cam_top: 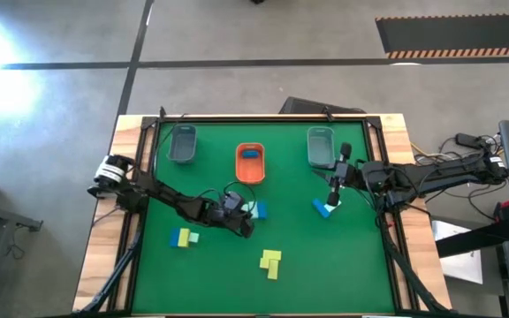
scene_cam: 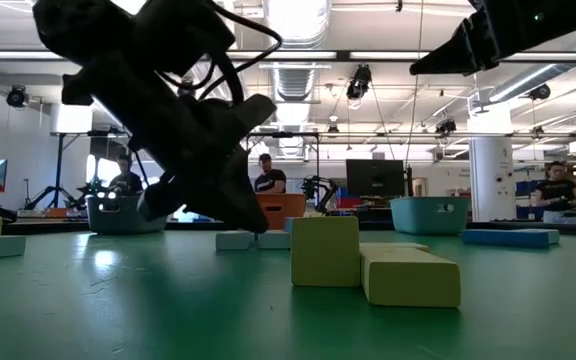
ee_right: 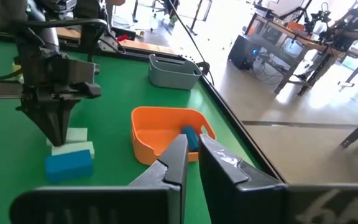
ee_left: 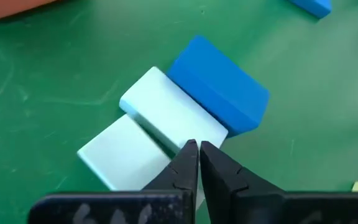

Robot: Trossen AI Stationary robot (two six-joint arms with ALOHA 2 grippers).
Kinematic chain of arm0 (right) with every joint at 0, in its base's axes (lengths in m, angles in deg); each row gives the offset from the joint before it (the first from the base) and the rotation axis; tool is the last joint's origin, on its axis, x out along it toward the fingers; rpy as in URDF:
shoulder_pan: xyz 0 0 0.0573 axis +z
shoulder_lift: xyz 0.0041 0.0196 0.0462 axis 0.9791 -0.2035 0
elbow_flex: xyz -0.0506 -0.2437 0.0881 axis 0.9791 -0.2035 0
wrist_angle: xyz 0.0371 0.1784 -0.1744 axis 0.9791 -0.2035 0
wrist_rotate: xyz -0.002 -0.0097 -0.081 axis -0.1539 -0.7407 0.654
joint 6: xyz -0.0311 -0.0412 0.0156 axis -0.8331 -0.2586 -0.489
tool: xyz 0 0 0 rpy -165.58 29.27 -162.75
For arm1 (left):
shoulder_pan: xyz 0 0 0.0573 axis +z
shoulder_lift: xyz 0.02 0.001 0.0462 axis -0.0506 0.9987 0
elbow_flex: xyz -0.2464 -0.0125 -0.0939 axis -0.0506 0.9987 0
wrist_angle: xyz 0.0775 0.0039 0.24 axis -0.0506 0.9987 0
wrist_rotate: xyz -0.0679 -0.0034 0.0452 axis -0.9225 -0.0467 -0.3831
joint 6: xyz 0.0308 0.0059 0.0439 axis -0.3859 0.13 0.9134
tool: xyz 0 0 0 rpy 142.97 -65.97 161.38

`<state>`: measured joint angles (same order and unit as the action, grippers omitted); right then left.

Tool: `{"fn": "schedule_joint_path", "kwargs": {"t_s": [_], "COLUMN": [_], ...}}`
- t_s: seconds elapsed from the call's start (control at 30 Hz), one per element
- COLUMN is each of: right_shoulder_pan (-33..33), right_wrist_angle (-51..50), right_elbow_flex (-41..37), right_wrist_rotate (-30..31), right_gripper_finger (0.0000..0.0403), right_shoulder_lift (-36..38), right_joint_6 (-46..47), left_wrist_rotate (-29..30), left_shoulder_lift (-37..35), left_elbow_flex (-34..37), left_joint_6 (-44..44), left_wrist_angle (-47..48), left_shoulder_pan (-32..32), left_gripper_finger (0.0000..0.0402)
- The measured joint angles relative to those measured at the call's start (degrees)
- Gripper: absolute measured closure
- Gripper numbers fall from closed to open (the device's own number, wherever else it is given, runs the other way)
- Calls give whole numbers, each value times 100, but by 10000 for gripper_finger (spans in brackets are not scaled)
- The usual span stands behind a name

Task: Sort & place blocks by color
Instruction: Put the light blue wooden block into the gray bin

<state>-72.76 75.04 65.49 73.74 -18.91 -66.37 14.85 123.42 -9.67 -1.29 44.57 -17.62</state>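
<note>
A dark blue block and two pale mint blocks lie flat, side by side, on the green mat near the table's middle. My left gripper is shut, with its tips at the middle mint block; it also shows in the high view. My right gripper is shut and empty, raised above the table's right part, over another blue block. Yellow blocks lie near the front. A yellow, a blue and a mint block lie at the front left. My left gripper points its shut fingertips down from above at the middle mint block's long edge, beside the second mint block. The block lies flat on the mat. Whether the tips touch it, I cannot tell.
Three trays stand in a row at the far side: a grey one on the left, an orange one in the middle with a blue block in it, and a grey one on the right. People stand in the room beyond.
</note>
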Motion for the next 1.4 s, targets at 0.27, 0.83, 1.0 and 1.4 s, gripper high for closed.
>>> {"fn": "schedule_joint_path", "kwargs": {"t_s": [0.27, 0.83, 1.0, 1.4], "right_shoulder_pan": [0, 0, 0, 0], "right_wrist_angle": [-117, -146, -145, -153], "right_elbow_flex": [-2, -2, -2, -4], "right_wrist_rotate": [1, 2, 2, 2], "right_gripper_finger": [374, 374, 374, 374], "right_shoulder_lift": [-1, -3, -3, -80], "right_joint_6": [2, 46, 46, 48], "left_wrist_rotate": [33, -133, -140, -144], "left_shoulder_lift": [21, -1109, -1297, -1083], "left_elbow_flex": [-7, 69, 27, 148], "left_joint_6": [-7, -304, -87, 1035], "left_wrist_angle": [240, 1982, 1956, 1982], "left_shoulder_pan": [11, 26, 26, 37], "left_gripper_finger": [401, 401, 389, 207]}}
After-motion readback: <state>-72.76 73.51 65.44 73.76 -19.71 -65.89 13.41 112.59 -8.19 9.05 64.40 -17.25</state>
